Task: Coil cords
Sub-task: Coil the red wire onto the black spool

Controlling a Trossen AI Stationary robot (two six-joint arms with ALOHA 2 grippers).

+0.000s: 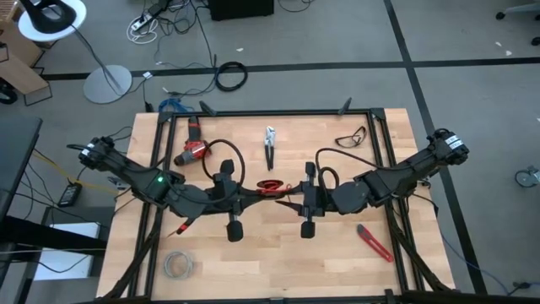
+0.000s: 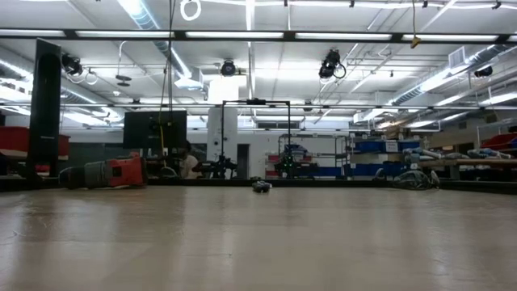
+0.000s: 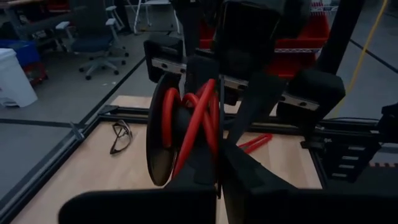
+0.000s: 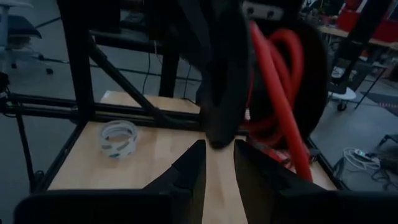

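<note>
High view showed both arms reaching in toward the middle of the table (image 1: 278, 270), their tips almost meeting over a small bundle of red cord (image 1: 269, 185). The left gripper (image 1: 253, 191) had its jaws pressed together on the cord, which sat right at their tip. The right gripper (image 1: 291, 199) faced it from the other side, just beside the bundle; its jaws stood a little apart, with nothing between them that I could make out.

From the left wrist, the red cord (image 3: 194, 121) appeared as several loops wound close together, directly ahead of that arm's jaws and partly wrapped against a dark round part. From the right wrist the same loops (image 4: 280, 93) hung just beyond the narrow gap between that arm's two fingers (image 4: 186, 171), not inside it.

Beyond the left jaws, toward the far edge of the table, lay a red drill (image 1: 192, 149) and a pair of pliers (image 1: 270, 143). Safety glasses (image 1: 351, 137) lay past the right jaws on the far side. In front of the right arm lay a red-handled knife (image 1: 374, 242), and in front of the left arm a pale grey wire coil (image 1: 178, 264).
</note>
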